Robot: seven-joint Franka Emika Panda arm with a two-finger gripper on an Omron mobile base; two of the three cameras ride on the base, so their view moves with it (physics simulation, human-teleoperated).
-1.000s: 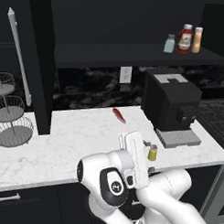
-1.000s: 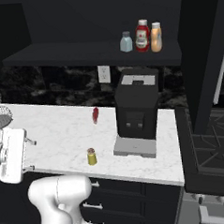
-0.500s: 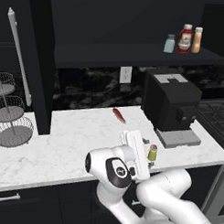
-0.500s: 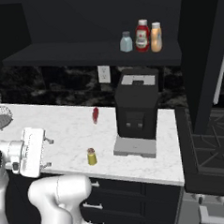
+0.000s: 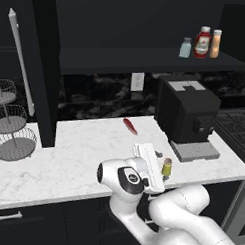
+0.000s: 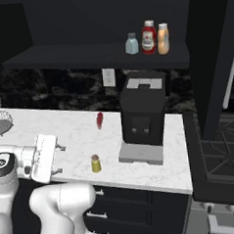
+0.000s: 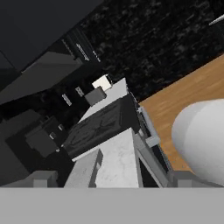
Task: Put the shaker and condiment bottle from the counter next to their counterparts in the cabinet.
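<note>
The yellow-green shaker (image 5: 166,167) (image 6: 96,163) stands upright near the front edge of the white counter (image 5: 78,153) (image 6: 66,129). My gripper (image 6: 59,159) (image 5: 159,172) hovers over that front edge just left of the shaker, open, its fingers wide apart with nothing between them. The orange condiment bottle (image 5: 215,43) (image 6: 163,38) stands on the cabinet shelf (image 5: 146,60) (image 6: 85,54), right beside the red bottle (image 5: 202,42) (image 6: 149,37). A pale blue-grey shaker (image 5: 185,47) (image 6: 131,43) stands left of the red bottle.
A black coffee machine (image 5: 187,114) (image 6: 143,117) stands on the counter right of the shaker. A small red object (image 5: 130,126) (image 6: 99,120) lies farther back. A wire tiered basket (image 5: 11,135) sits at the far left. The stove (image 6: 219,157) adjoins the counter's right end.
The arm has turned and carried the open gripper rightward along the counter's front edge, closer to the shaker. Nothing on the counter or shelf has moved.
</note>
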